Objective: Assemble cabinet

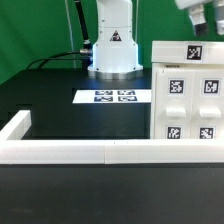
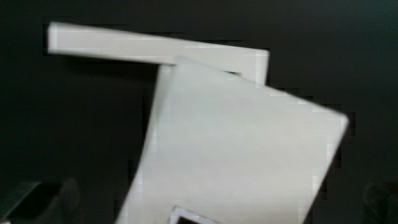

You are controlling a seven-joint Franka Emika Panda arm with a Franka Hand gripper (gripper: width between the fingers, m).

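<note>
The cabinet (image 1: 188, 98) is a large white block with several black-and-white tags on its front and one on top. It stands on the black table at the exterior view's right, against the border wall. My gripper (image 1: 202, 20) hangs just above its top at the upper right, partly cut off by the frame. In the wrist view the cabinet's white top (image 2: 240, 140) fills the middle, and a white strip (image 2: 151, 45) sticks out from its far end. The gripper (image 2: 210, 205) is open; its dark fingers (image 2: 36, 200) stand wide apart, to either side of the white surface, holding nothing.
The marker board (image 1: 117, 97) lies flat in the middle of the table. The robot's white base (image 1: 112, 45) stands behind it. A long low white border wall (image 1: 90, 151) runs along the front and turns back at the exterior view's left (image 1: 14, 127).
</note>
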